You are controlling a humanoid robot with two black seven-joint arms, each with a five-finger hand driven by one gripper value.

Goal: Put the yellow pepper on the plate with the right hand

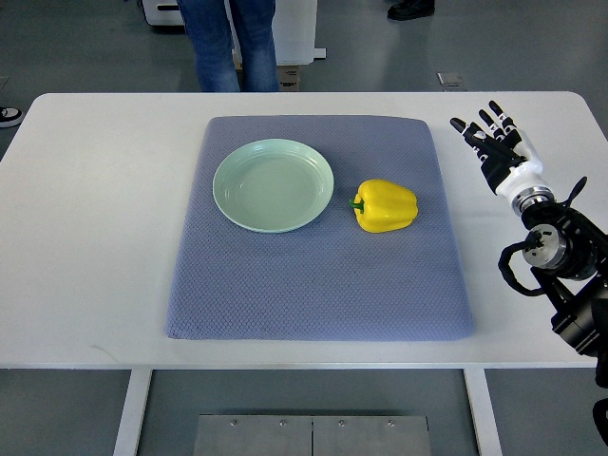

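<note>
The right hand [491, 139] hovers with fingers spread, holding nothing, off the mat's [285, 304] edge; the yellow pepper [386, 205] lies on its side well to its left, stem toward the plate [233, 204] just beyond, probably staged for a short carry.

Before me stands a white desk [104, 237]. A blue-grey quilted mat [313, 285] lies flat on its middle, bare desk showing all around.
</note>
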